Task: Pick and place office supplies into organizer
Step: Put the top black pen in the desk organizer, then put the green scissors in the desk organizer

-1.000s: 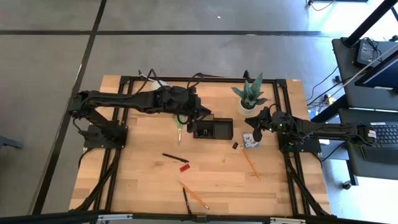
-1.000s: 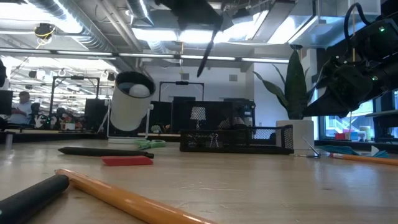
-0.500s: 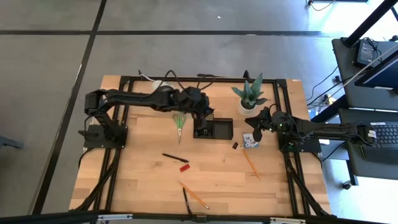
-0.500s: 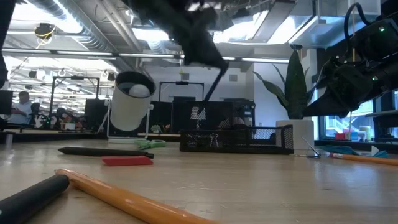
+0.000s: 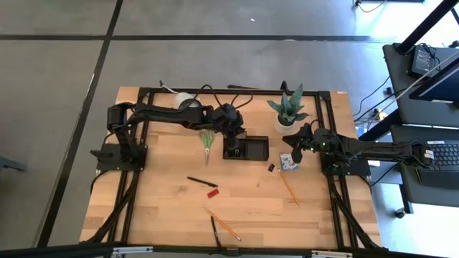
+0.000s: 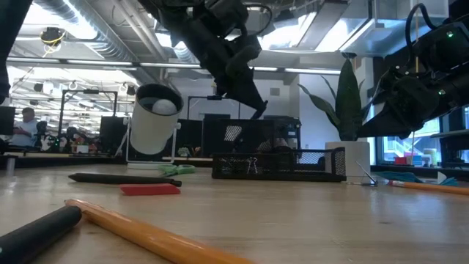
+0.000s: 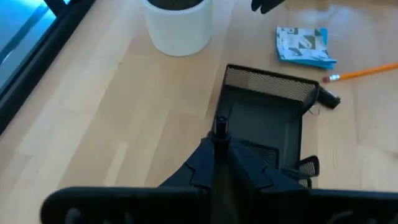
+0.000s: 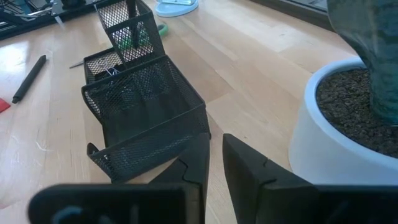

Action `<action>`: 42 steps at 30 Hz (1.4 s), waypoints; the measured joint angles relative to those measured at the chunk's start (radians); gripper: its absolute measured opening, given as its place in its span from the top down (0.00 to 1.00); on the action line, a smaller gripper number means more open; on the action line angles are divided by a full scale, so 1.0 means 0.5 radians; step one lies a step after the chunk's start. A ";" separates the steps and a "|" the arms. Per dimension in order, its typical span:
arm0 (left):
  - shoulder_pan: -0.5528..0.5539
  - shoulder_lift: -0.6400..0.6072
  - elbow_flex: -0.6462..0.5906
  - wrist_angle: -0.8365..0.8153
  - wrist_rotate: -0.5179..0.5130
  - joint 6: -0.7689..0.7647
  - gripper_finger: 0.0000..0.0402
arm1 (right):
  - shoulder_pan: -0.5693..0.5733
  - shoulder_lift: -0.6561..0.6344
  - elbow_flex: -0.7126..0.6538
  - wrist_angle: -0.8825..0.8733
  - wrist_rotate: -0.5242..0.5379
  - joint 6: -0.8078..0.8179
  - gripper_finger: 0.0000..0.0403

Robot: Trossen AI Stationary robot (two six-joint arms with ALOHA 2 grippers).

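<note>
**Pen poised over the organizer**

The organizer (image 5: 246, 148) sits at the centre of the high frame, just left of the white plant pot (image 5: 285, 125). My left tool (image 5: 231, 140) hangs over its left end, fingers pressed together on a thin black pen (image 7: 219, 127) that stands end-on in the wrist view. I hold it upright, I judge, so it can drop into a tall compartment rather than lie across the mesh. Which compartment lies beneath the tip I cannot tell; my own fingers cover it.

The other supplies are spread across the desk (image 5: 165, 208): green-handled scissors (image 5: 206, 140) left of the organizer, the blue pad (image 5: 288, 162) and a tiny clip (image 5: 272, 168) to its right, an orange pencil (image 5: 288, 187) below those, a black pen on the desk (image 5: 201, 182) and red marker (image 5: 213, 193) lower centre, and another pencil (image 5: 224, 224) with a pen (image 5: 215, 231) near the bottom edge.

My right tool (image 5: 296, 149) waits by the pad with its fingers slightly spread and nothing between them.
</note>
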 joint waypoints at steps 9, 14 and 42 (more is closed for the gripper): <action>-0.003 -0.001 0.000 -0.103 0.001 -0.009 0.94 | -0.001 -0.001 0.000 0.000 0.000 0.000 0.87; -0.008 -0.001 0.000 -0.108 0.000 -0.006 0.90 | 0.000 -0.001 0.000 0.000 0.000 0.001 0.87; -0.029 -0.588 0.002 -0.582 0.000 -0.057 0.82 | -0.001 0.000 0.000 0.000 0.000 -0.001 0.87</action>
